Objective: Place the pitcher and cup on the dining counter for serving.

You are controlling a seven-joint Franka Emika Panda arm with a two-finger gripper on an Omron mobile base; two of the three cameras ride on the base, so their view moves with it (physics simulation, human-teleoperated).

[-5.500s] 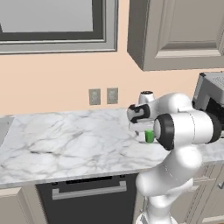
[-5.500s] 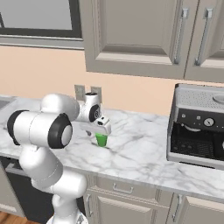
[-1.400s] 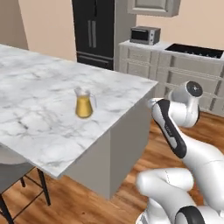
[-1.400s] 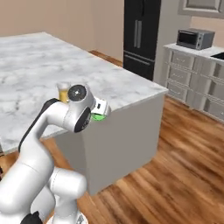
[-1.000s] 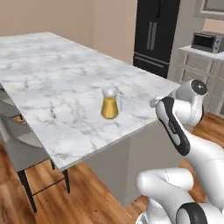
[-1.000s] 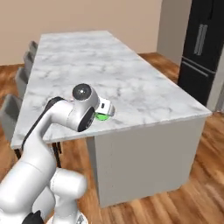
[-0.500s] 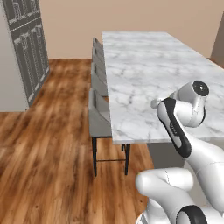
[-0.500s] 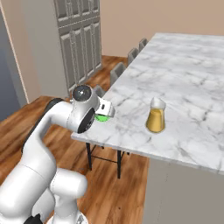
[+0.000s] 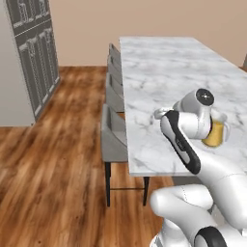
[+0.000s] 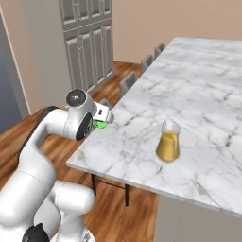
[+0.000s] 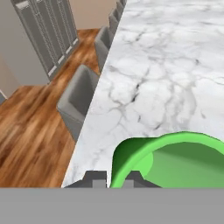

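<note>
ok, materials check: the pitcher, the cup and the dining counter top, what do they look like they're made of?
Pitcher: clear glass or clear plastic, see-through at the rim, golden-yellow in the lower body. Cup, shut in the gripper: opaque bright green with a smooth, even surface, probably plastic. Dining counter: white top with grey veins, looks like polished marble.

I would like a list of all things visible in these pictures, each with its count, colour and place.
pitcher: one, see-through with golden-yellow lower body, standing on the dining counter near its near end.
cup: one, bright green, held in the end effector above the counter's near corner.
dining counter: one, white marble with grey veins, running away from the robot.
chairs: a row, grey, along the counter's left side.
tall cabinet: one, grey panelled, against the wall beyond the chairs.
floor: brown wood planks.
arm: one, white with dark joints.
end effector: one, shut on the cup.
</note>
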